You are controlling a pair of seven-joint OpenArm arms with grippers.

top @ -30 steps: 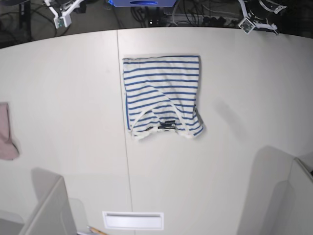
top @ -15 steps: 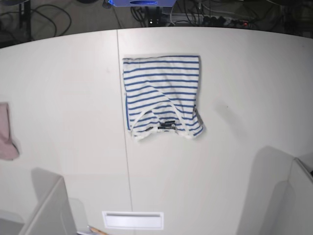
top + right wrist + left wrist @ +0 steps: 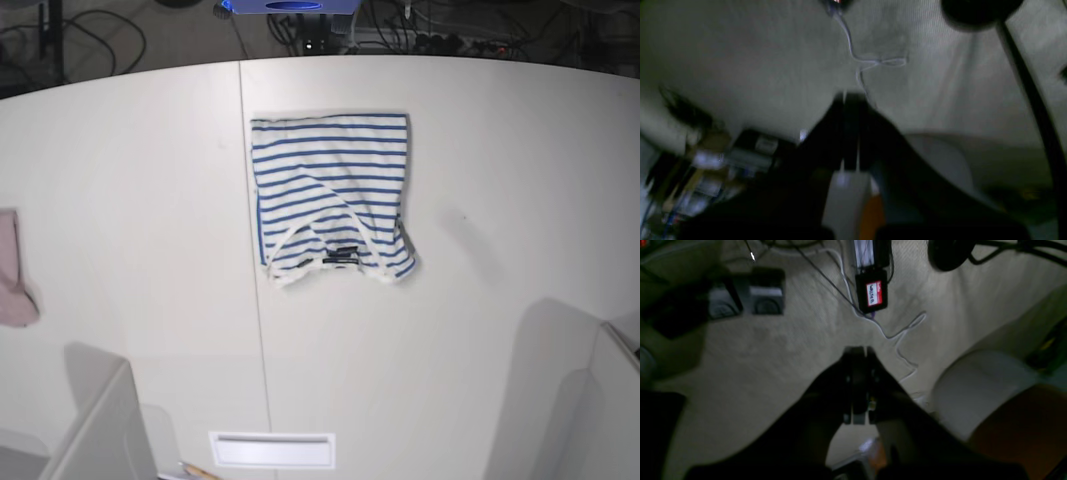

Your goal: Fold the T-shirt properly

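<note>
The T-shirt (image 3: 333,196), white with thin blue stripes, lies folded into a rough rectangle on the white table (image 3: 480,180), its dark neck label near its front edge. No gripper shows in the base view. In the left wrist view my left gripper (image 3: 858,351) is shut and empty, pointing at the carpeted floor. In the right wrist view my right gripper (image 3: 850,96) is shut and empty, also over the floor. The shirt is not in either wrist view.
A pink cloth (image 3: 12,270) lies at the table's left edge. A white tray (image 3: 272,450) sits at the front edge. Grey panels stand at the front left (image 3: 100,430) and front right (image 3: 610,400). Cables and boxes (image 3: 870,293) lie on the floor.
Both grippers, seen at the table's far corners one second ago, have left the base view. The shirt has not moved.
</note>
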